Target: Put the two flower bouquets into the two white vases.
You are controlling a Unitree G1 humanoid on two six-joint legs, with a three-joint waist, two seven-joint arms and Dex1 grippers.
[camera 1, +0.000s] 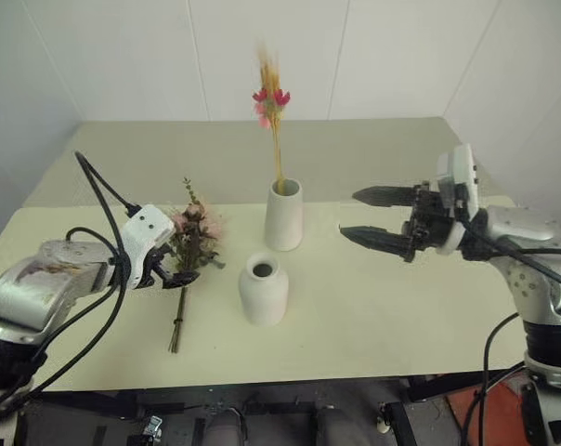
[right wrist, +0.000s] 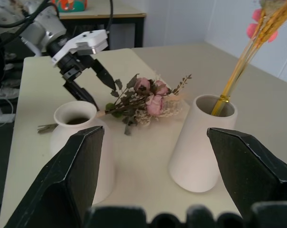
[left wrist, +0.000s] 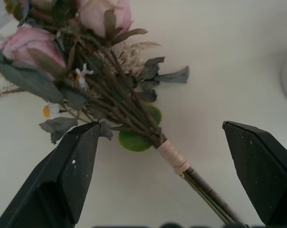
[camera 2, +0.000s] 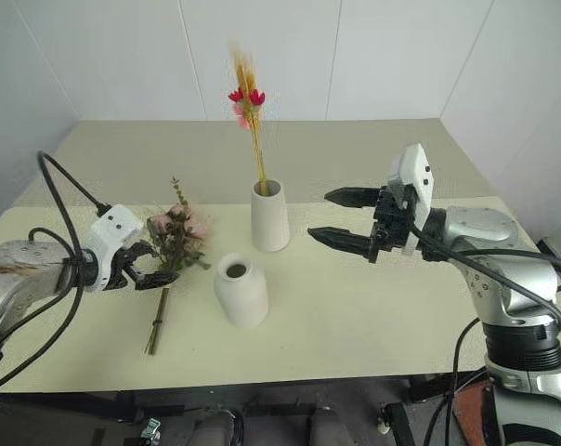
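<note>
The slim bunch of yellow stems with small pink-red flowers stands in the taller white vase. In front of that vase stands the shorter round vase, its narrow neck empty. The bushy bouquet lies flat on the table to the left of both vases, pink blooms away from me, dark stems toward the front edge. My left gripper is open and straddles its stems just above the tan wrap without touching them. My right gripper hangs open and empty to the right of the tall vase.
The cream table has a seam across its middle, level with the tall vase. White walls close in behind and at the right. Black cables loop off my left arm. A dark desk stands beyond the table's left end.
</note>
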